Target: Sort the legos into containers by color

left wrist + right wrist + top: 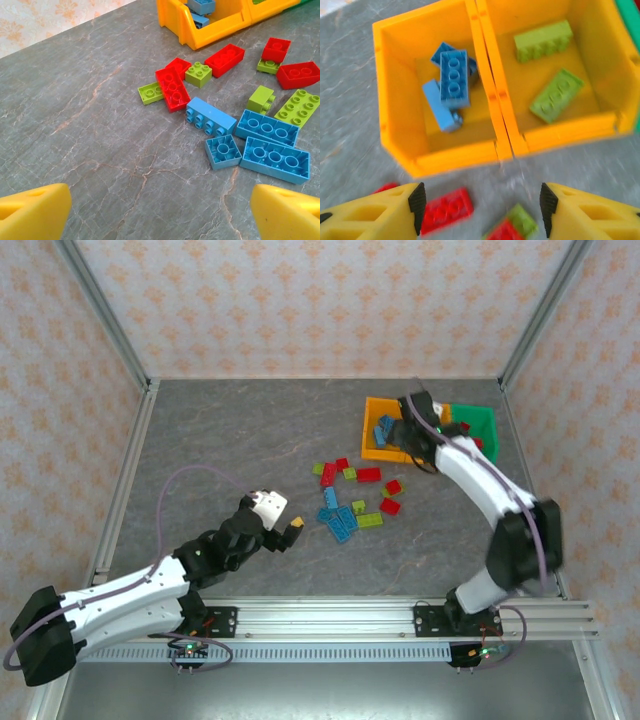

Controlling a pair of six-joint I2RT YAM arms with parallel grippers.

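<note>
Legos: small studded bricks, blue, red, lime.

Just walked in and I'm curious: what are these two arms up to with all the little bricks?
Two robot arms are sorting toy bricks by color. The right gripper hovers open and empty at the bins: one orange bin holds blue bricks, the neighboring orange bin lime green bricks. The left gripper, also open and empty, faces the loose bricks, a mixed red, blue and green scatter on the table.
</note>
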